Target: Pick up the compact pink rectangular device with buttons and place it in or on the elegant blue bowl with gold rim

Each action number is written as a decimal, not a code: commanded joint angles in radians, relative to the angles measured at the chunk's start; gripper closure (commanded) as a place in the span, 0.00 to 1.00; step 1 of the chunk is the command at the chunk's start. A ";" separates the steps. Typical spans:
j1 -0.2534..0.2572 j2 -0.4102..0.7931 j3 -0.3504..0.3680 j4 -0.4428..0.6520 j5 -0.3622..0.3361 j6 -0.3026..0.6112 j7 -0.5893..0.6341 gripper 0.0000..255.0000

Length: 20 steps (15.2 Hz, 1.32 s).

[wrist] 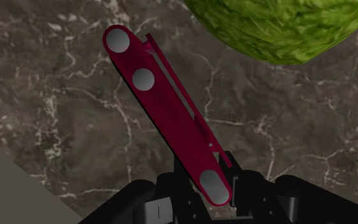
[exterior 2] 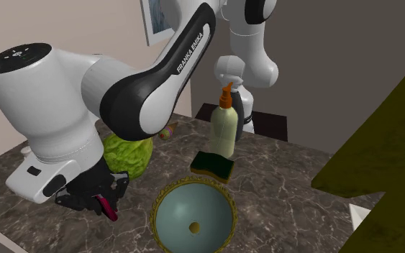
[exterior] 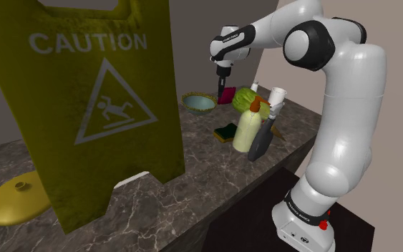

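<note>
Claw (exterior 2: 98, 200) is clamped on the dark pink device (exterior 2: 109, 209), which hangs low over the marble bench (exterior 2: 265, 194) next to a leafy green ball (exterior 2: 129, 154). Looks like the carry step to me. Next it should swing toward 4 o'clock over the gold-rimmed blue bowl (exterior 2: 179, 212), then let go.

The white arm (exterior: 344, 136) rises from its base at the shoulder view's lower right, bends at the dark elbow joint and reaches to the left and to the far side. The wrist is turned down, so the black gripper (exterior: 223, 79) points at the surface. Its two fingers clasp one end of the pink device (wrist: 165, 108), which sticks out slanted beyond the fingertips.
</note>
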 commanded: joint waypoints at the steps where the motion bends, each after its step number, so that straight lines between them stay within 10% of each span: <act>1: 0.000 -0.005 -0.001 0.007 -0.002 -0.011 0.001 1.00; 20: -0.001 -0.057 -0.009 0.191 -0.018 -0.246 0.007 1.00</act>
